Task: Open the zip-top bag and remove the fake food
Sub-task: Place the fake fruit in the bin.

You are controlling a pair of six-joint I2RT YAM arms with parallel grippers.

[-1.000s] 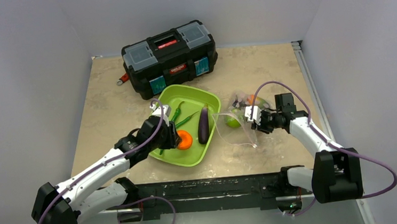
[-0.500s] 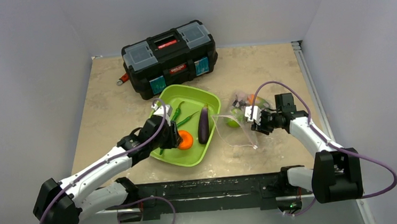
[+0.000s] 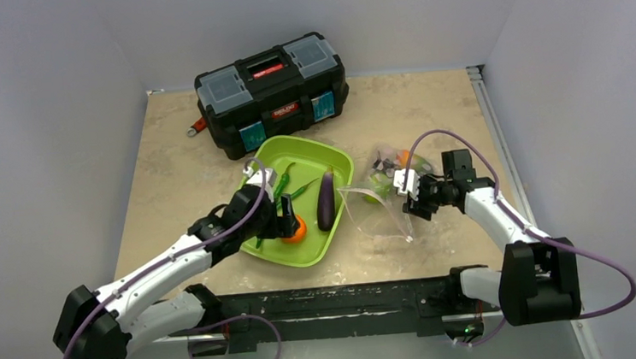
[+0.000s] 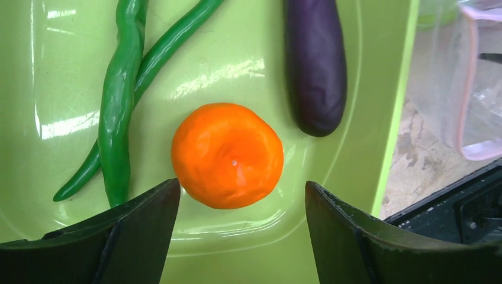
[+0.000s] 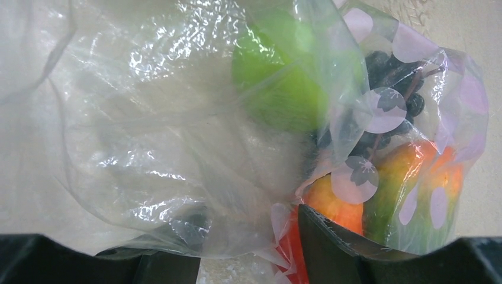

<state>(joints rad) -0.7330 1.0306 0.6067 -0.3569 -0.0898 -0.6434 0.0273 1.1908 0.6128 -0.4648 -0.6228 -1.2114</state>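
Observation:
The zip-top bag [image 3: 377, 207] lies crumpled on the table just right of the green tray [image 3: 336, 238], pink zip strip [image 4: 463, 106] facing the tray. Inside it, the right wrist view shows a green lime [image 5: 284, 77], dark berries [image 5: 388, 74], an orange-green mango [image 5: 414, 177] and something red [image 5: 294, 239]. My right gripper [image 5: 248, 257] is open at the bag's right end, loose film draped over one finger [image 5: 169, 266]. An orange [image 4: 227, 155], a purple eggplant [image 4: 315, 65] and green chili peppers [image 4: 121, 100] lie in the tray. My left gripper [image 4: 243, 204] stands open just behind the orange, not touching it.
A black toolbox [image 3: 271, 89] stands at the back behind the tray, with a small red tool [image 3: 197, 126] at its left end. Grey walls close in left, right and back. A black rail [image 3: 333, 303] runs along the near table edge.
My left gripper has opened and the orange now rests free in the tray. The right gripper's jaws have spread wider at the bag's end. Both arms stay about where they were.

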